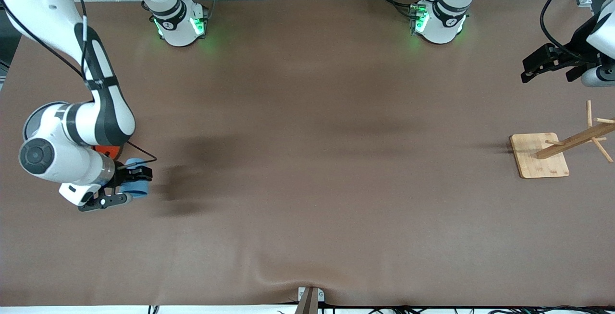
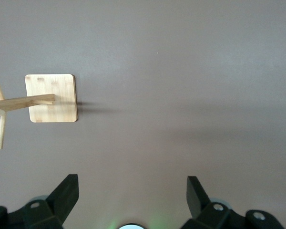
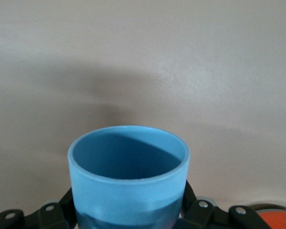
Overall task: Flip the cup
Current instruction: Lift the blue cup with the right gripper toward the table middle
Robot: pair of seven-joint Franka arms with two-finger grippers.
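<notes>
The cup (image 1: 136,184) is held by the right gripper (image 1: 126,185) at the right arm's end of the table (image 1: 307,160), with the fingers (image 3: 196,206) clamped on its lower sides. In the right wrist view the cup (image 3: 128,179) is seen with its open mouth turned away from the gripper, toward the bare table, and its blue inside is in view. An orange can (image 1: 107,150) is partly hidden under the right arm, just beside the cup and farther from the front camera. The left gripper (image 1: 547,64) is kept waiting above the left arm's end of the table, its fingers (image 2: 64,196) spread wide apart with nothing between them. A wooden rack (image 1: 552,151) on a square base is stood below it, nearer to the front camera.
</notes>
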